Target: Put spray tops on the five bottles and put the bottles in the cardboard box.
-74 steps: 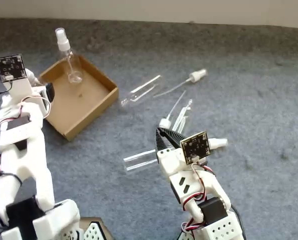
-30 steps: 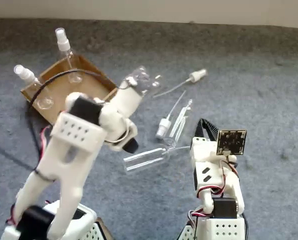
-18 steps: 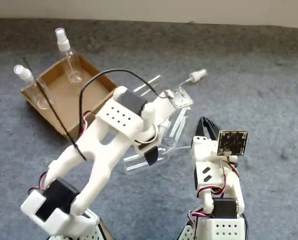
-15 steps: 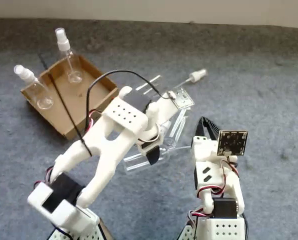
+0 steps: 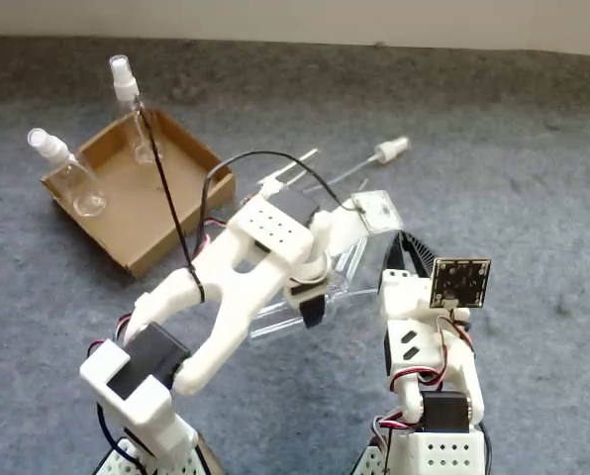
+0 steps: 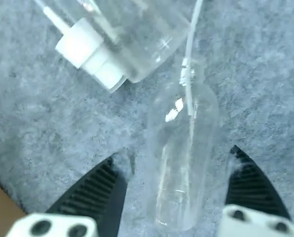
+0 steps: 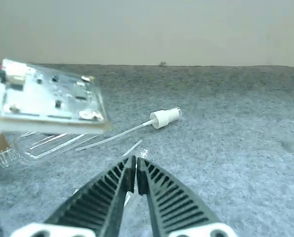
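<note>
Already two spray-topped bottles [image 5: 72, 178] stand in the cardboard box [image 5: 181, 233], well apart from both sets of fingers. The step in hand looks like the third bottle. The left arm's fingers [image 6: 175, 158] are spread wide and hold nothing. They sit one on each side of a clear bottle [image 6: 186, 113] lying flat on the table [image 5: 533, 198], clear of its sides as far as I can see. Just beyond their tips lies another bottle [image 6: 137, 29] with a loose white spray top [image 6: 85, 52] beside it. Next, I'd judge, they must close squarely on the bottle between them and stand it up. The right arm's fingers [image 7: 136, 163] are pressed together and empty. They point toward a loose spray top [image 7: 165, 117] lying ahead of them, its thin tube trailing.

From above, the left arm covers its own fingers and most of the lying bottles. A thin tube crosses the straddled bottle. Whether it runs inside or over the bottle I cannot tell, nor which end is the neck.
</note>
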